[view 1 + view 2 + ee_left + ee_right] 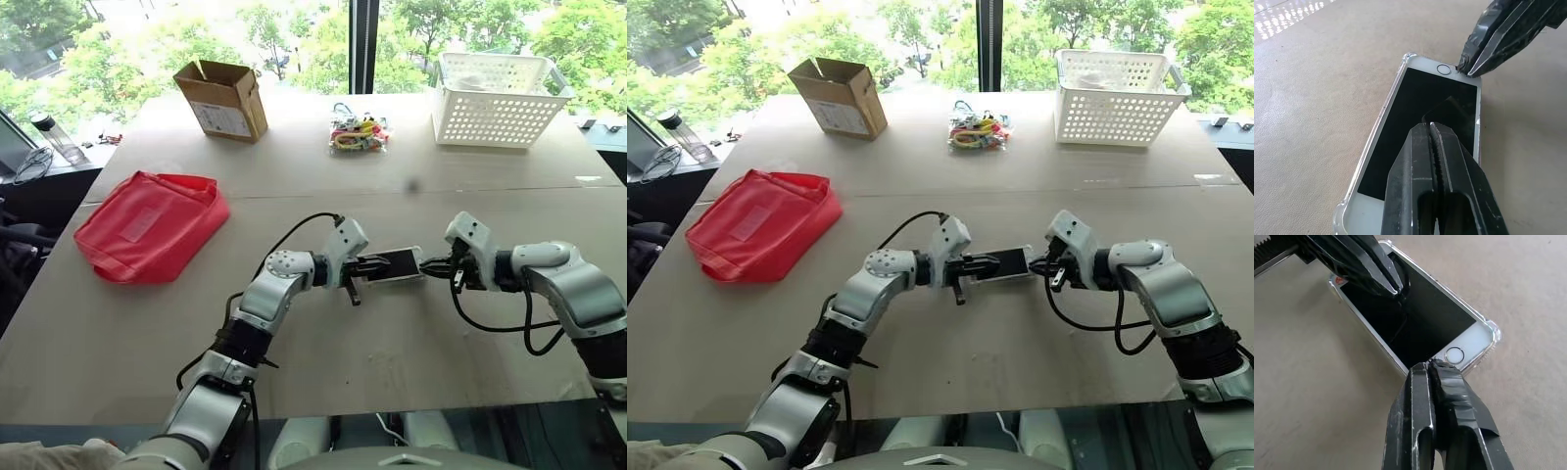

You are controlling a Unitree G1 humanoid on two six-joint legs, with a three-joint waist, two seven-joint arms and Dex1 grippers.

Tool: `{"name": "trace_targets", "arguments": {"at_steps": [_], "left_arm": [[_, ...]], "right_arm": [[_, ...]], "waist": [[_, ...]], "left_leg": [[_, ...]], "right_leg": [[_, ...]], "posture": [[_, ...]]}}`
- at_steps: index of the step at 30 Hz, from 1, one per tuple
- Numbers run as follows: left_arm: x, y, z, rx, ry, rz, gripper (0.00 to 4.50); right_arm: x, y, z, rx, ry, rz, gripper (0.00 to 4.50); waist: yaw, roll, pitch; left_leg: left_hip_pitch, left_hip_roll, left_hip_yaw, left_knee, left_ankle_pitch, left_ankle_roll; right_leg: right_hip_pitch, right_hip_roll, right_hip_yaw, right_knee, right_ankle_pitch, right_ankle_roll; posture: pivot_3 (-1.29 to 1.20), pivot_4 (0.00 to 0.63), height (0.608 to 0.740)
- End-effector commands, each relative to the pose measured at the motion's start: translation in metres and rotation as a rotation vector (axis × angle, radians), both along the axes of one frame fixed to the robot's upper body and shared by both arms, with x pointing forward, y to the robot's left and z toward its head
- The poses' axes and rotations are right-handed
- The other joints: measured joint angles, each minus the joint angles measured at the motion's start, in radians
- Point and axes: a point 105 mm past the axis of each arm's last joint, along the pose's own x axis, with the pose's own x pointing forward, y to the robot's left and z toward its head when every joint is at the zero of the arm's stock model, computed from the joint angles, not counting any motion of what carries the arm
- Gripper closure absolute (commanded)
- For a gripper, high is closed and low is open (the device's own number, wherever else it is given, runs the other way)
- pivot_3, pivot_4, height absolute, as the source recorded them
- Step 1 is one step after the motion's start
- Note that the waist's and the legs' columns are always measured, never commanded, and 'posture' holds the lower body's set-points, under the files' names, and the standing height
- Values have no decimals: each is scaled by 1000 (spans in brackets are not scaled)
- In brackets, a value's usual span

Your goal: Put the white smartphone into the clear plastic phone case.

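Phone seating: white smartphone (1420,122) lies inside clear plastic phone case (1492,335) on the table between both closed, empty grippers. Left gripper (1432,128) tips over mid-screen, right gripper (1427,366) at home-button end; press corners evenly.

White smartphone (397,264) between left end effector (364,266) and right end effector (437,267).

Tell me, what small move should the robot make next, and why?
Probably press the home-button end down with the shut right hand. The white smartphone already lies inside the clear plastic phone case, while the shut left hand rests on its screen, so only seating seems left.
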Motion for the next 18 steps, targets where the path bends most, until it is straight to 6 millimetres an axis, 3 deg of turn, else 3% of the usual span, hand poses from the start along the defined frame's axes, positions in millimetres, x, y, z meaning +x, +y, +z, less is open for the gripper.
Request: {"name": "trace_targets", "arguments": {"at_steps": [1, 3, 6, 10, 12, 14, 17, 18], "left_arm": [[-3, 0, -11, 36, 27, -8, 4422], [-2, -1, -9, 33, 25, -5, 4422], [-3, -1, -9, 30, 24, -2, 4422], [-4, -2, -9, 19, 24, 5, 4422], [-5, -4, -6, -6, 15, 9, 4422], [-7, -6, -1, -43, -1, 9, 4422], [-11, -8, 14, -131, -46, 13, 4422], [-10, -6, 21, -167, -68, 35, 4422]], "right_arm": [[-6, -3, -26, -89, 112, 6, 4500], [-11, -5, -41, -152, 179, 35, 4500], [-23, -15, -80, -269, 320, 88, 4500], [-35, -32, -111, -337, 430, 105, 4500], [-24, -27, -106, -283, 352, 70, 4500], [-2, -17, -87, -166, 182, 18, 4500], [24, -6, -40, 72, -94, -92, 4500], [27, -5, -19, 158, -194, -129, 4500]], "waist": [[2, 0, 0], [2, 0, 0], [2, -3, -2], [3, -10, -9], [3, -10, -13], [3, -16, -19], [3, -17, -18], [3, -9, -13]], "left_leg": [[0, 0, 0, 0, 0, 0], [0, 0, 0, 0, 0, 0], [2, 0, 0, 0, 0, 0], [17, 0, -2, -3, -3, 4], [28, 1, -4, -4, -5, 7], [30, 1, -5, -6, -7, 7], [29, 1, -5, -4, -6, 7], [27, 0, -5, -2, -7, 6]], "right_leg": [[0, 0, 0, 0, 0, 0], [0, 0, 0, 0, 0, 0], [2, 0, 0, 0, 0, 0], [19, 0, -2, -6, 0, 0], [31, 0, -4, -9, -2, -2], [34, 0, -5, -13, -3, -4], [34, 0, -5, -13, -2, -4], [34, -1, -4, -13, -1, -1]], "posture": [[0, 150, 733], [0, 150, 733], [0, 150, 733], [0, 150, 733], [0, 150, 733], [0, 150, 733], [0, 150, 733], [0, 150, 733]]}}
